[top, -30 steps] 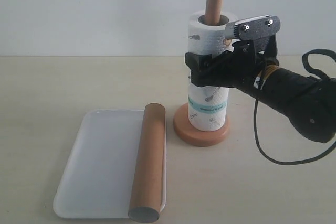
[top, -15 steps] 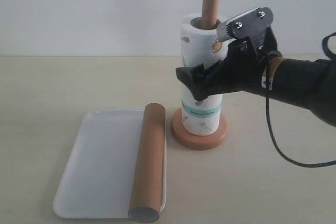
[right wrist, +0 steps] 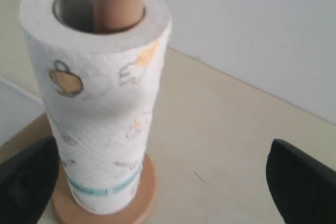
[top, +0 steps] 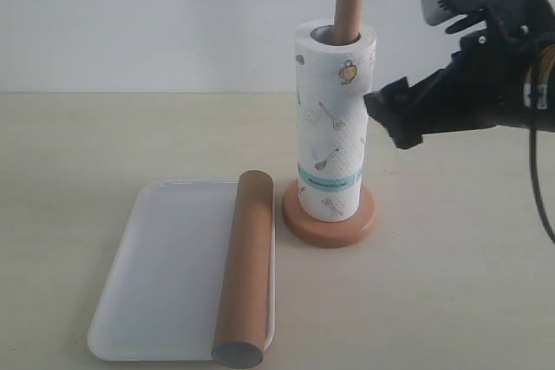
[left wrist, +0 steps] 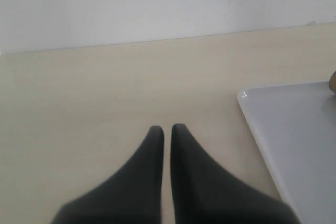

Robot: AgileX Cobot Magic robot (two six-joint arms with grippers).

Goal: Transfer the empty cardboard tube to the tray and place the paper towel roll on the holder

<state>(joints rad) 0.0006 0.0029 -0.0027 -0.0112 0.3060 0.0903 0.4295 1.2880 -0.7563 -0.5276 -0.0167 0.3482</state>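
Right hand (top: 395, 118) stands spread, clear of the paper towel roll (top: 329, 127) seated on the holder (top: 330, 230) (left hand (left wrist: 167, 132) pressed together).

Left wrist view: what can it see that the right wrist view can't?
Only the left wrist view shows the left gripper, shut and holding nothing, and a clear corner of the white tray.

Only the right wrist view shows the paper towel roll standing on the wooden holder, with the right gripper open wide and not touching it.

Both show the beige table and the white wall. A pale patch beside the roll in the right wrist view may be the tray too, but I can't be sure.
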